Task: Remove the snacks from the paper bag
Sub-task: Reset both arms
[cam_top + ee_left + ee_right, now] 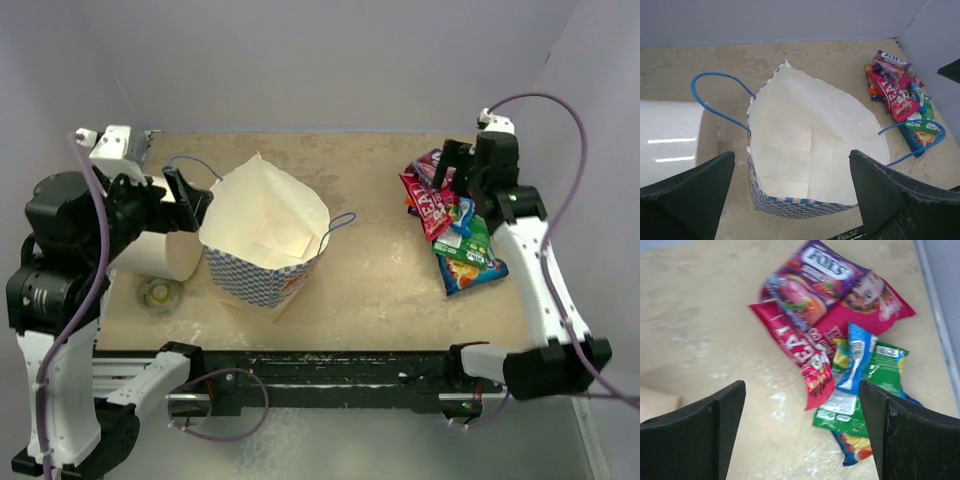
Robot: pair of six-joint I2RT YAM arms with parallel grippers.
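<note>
The paper bag (262, 235) stands open left of the table's middle, checkered blue and white outside, cream inside; in the left wrist view its inside (805, 150) shows no packets. The snacks (450, 215) lie in a pile at the right: purple, magenta, red, blue and green packets, also in the right wrist view (840, 355) and the left wrist view (897, 95). My left gripper (185, 195) is open and empty, close by the bag's left side. My right gripper (462, 170) is open and empty, hovering above the snack pile.
A large white cylinder (150, 252) lies on its side left of the bag, beside my left gripper. A small round clear lid (160, 294) lies near the table's front left edge. Walls close the table at back and sides.
</note>
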